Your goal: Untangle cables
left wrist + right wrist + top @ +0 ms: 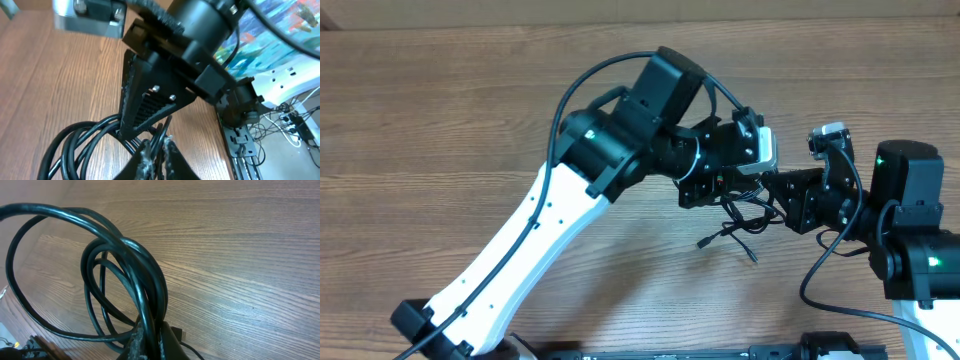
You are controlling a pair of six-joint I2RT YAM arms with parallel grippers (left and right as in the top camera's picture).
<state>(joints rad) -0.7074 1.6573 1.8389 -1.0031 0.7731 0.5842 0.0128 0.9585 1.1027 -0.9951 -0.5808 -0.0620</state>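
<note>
Both my arms meet right of centre over the table, tips almost nose to nose, w/ the cables bunched between them. That's on purpose, I'd say: two grips close together on one knot let me pull it apart in opposite directions.

Left gripper: fingers nearly together, pinching a few thin black strands that run up btwn them; the grip is narrow so it takes only part of the bundle, not the whole lot.

Right gripper: pressed tight on the cables where several strands cross; from that pinch the loops fan out to the far left, stacked over one another and not flat on the wood; holding at the crossing keeps the knot fixed.

Seen from above, two plug ends trail free on the near side of the bunch, hanging above the table, apart from both grippers; free ends are good, they can slide out thru a loop.

Progress, my guess: early to mid; the loops are overlapped and nothing is laid out separately yet. Next move prob. needs the hands drawn apart slowly, left one leftward; risk is tightening the knot instead of opening it, or strands slipping out of the left pinch. Can't tell how many separate cords there are.
</note>
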